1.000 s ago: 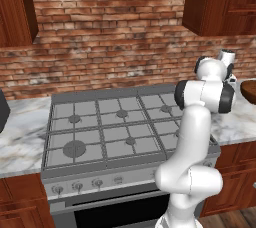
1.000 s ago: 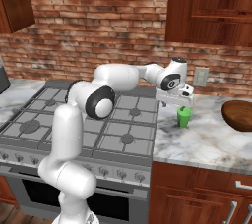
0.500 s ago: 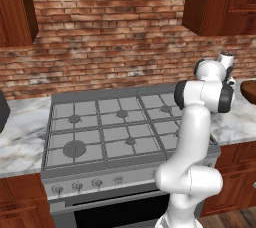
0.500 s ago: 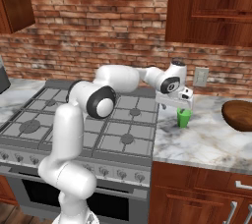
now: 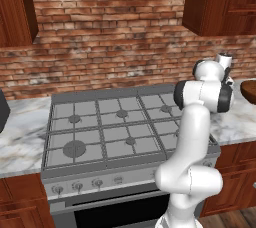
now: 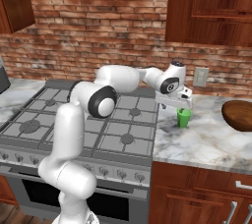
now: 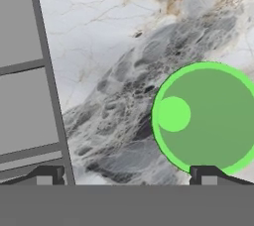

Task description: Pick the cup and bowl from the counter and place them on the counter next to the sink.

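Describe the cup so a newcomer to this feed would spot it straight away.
Start at the gas stove and move to the marble counter on its right. The cup stands near the stove's edge, just under the gripper. It is small, bright green and handleless, unlike the wide brown wooden bowl farther right.

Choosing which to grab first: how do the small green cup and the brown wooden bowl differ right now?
The small bright green cup is narrow and upright; the wide dark brown wooden bowl is far larger and shallow. The cup stands near the stove, under the open gripper; the bowl lies farther right. Both rest on the marble counter.
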Robot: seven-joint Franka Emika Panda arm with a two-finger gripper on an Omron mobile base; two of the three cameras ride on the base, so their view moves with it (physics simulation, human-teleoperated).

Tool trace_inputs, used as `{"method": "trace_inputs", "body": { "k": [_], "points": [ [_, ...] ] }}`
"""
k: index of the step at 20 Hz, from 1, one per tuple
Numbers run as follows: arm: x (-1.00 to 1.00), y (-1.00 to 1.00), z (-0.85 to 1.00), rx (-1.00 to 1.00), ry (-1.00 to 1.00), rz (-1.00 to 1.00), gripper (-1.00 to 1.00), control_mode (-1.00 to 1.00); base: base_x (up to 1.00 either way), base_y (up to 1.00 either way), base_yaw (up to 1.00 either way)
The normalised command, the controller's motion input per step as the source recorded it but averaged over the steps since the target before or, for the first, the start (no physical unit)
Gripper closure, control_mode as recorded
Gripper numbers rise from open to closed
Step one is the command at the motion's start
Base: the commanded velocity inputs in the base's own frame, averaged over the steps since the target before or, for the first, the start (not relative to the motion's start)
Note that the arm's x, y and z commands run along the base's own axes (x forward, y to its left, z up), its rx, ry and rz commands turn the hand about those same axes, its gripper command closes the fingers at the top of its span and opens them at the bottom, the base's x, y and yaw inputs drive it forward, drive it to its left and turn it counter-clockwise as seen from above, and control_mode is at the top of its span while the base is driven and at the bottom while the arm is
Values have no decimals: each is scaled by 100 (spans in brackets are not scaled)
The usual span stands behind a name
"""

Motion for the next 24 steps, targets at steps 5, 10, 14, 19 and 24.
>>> {"method": "trace_inputs", "body": {
  "k": [5,10,14,19,24],
  "points": [
    [18,0,-6,0,0,0,-100,-100,0,0,0],
    [12,-5,-18,0,0,0,-100,-100,0,0,0],
    [6,-14,-23,0,0,0,-100,-100,0,0,0],
    [3,-14,-14,0,0,0,-100,-100,0,0,0],
    [5,-15,-13,0,0,0,-100,-100,0,0,0]
  ]
}}
